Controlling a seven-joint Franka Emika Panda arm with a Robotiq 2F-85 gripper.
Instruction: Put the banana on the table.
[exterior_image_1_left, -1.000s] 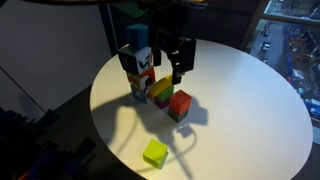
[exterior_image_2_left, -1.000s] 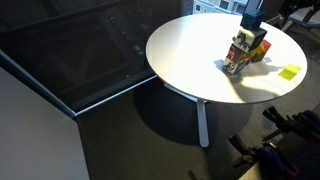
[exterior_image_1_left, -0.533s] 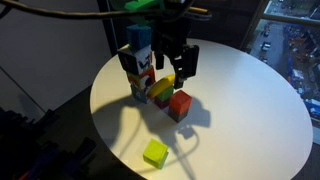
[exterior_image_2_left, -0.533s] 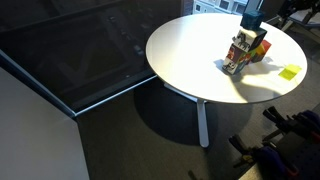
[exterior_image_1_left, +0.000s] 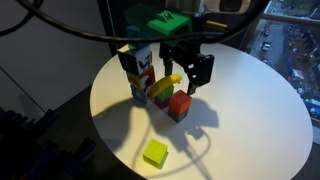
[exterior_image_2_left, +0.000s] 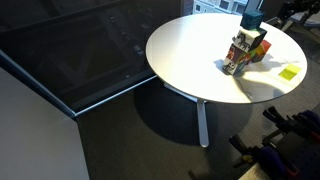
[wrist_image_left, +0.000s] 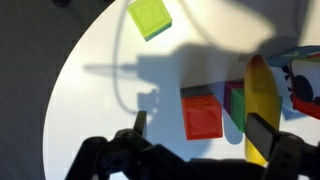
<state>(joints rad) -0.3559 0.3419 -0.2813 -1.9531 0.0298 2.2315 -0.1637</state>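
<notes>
Two fingers (wrist_image_left: 264, 134) of the gripper (wrist_image_left: 200, 135) stand wide apart, gripping nothing, seemingly spread so they can straddle the banana (wrist_image_left: 259, 95); it lies lengthwise at 3 o'clock of the red block (wrist_image_left: 203, 112), apparently propped on low blocks rather than on the table (wrist_image_left: 90, 105); a yellow-green cube (wrist_image_left: 150, 17) sits apart at 11 o'clock; centring over the fruit looks like the next need.

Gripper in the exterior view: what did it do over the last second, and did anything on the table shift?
The gripper came down and moved toward the image right, to just beside the banana, over the red block. Its jaws stand open and nothing was grasped. The banana, the blocks and the yellow-green cube on the table stayed put.
</notes>
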